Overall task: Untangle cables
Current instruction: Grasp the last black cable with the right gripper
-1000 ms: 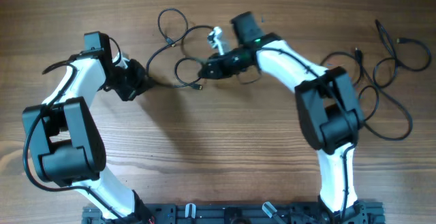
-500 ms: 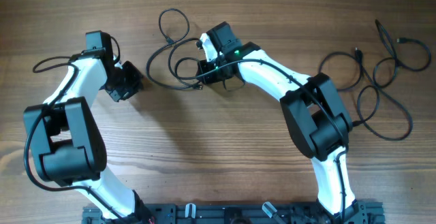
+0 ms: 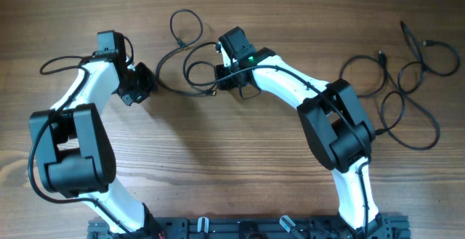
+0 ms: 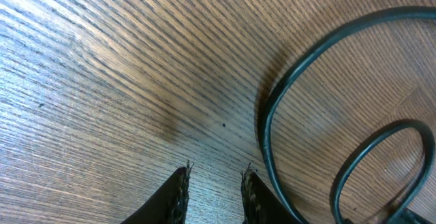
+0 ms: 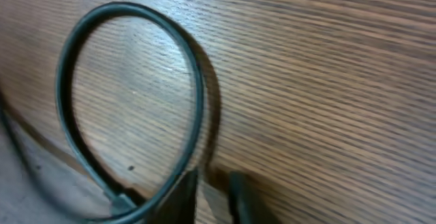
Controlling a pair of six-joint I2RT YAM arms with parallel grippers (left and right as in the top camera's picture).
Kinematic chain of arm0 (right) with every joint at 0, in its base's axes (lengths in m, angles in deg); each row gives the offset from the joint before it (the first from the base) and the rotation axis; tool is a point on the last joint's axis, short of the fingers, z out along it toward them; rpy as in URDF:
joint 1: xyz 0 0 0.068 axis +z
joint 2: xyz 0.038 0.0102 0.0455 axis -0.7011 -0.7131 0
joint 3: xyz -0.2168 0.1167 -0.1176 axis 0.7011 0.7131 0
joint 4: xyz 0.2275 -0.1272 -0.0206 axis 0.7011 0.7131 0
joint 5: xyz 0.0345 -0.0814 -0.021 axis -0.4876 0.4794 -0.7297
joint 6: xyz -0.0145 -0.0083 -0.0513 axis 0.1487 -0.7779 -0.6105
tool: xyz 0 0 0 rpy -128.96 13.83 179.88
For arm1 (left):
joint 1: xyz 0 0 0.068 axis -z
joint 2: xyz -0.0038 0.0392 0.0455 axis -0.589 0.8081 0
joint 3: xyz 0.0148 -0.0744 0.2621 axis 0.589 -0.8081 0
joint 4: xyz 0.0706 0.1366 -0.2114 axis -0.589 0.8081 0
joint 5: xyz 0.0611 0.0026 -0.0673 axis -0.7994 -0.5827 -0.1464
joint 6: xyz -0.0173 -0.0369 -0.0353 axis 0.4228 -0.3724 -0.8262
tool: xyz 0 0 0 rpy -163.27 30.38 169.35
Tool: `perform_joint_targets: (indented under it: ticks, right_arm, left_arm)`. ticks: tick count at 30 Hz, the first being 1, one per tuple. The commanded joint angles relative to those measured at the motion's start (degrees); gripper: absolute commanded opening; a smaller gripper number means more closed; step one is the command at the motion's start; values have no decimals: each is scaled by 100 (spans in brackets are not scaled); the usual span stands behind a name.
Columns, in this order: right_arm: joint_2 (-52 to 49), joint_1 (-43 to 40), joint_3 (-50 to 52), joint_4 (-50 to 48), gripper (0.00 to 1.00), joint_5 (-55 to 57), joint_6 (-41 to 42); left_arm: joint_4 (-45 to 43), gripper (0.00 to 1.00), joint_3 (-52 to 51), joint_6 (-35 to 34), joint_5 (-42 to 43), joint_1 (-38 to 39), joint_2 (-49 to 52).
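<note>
Centrally, black cables (image 3: 158, 70) in loose loops, long axis front-to-back; left end effector (image 4: 214, 184) ajar, empty; right end effector (image 5: 212, 187) unclear.

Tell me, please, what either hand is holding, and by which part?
The left hand holds nothing; the cable lies beside it. The right hand sits at a cable loop; a grip cannot be told.

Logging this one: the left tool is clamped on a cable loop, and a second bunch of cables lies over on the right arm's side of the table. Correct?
Not quite. The left tool is not clamped on anything: the left wrist view shows its fingers apart over bare wood, with the cable loop lying beside them. The second bunch of cables does lie on the right arm's side.
</note>
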Motion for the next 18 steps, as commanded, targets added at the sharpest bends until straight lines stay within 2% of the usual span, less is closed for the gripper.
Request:
perform_joint_targets:
  ticks: [1, 3, 8, 11, 15, 17, 18]
  right_arm:
    - [-17, -4, 186, 81, 11, 872, -7]
    - [-17, -11, 186, 81, 11, 1215, -9]
    - [-17, -107, 186, 105, 9, 1226, 55]
    - [-17, -212, 186, 205, 4, 1327, 450]
    - [-17, -396, 186, 376, 5, 1416, 1012]
    - [-17, -424, 186, 420, 8, 1325, 1097]
    - [-17, -422, 186, 420, 17, 1191, 1091]
  left_arm:
    - [-20, 28, 42, -33, -96, 26, -101]
    - [-20, 28, 42, -33, -96, 26, -101]
    - [-17, 31, 42, -35, -96, 26, -101]
    - [-17, 31, 42, -33, -96, 26, -101]
    - [-17, 31, 42, -35, -96, 26, -101]
    - [-15, 31, 42, -35, -94, 26, -101]
    - [-17, 31, 42, -35, -94, 26, -101]
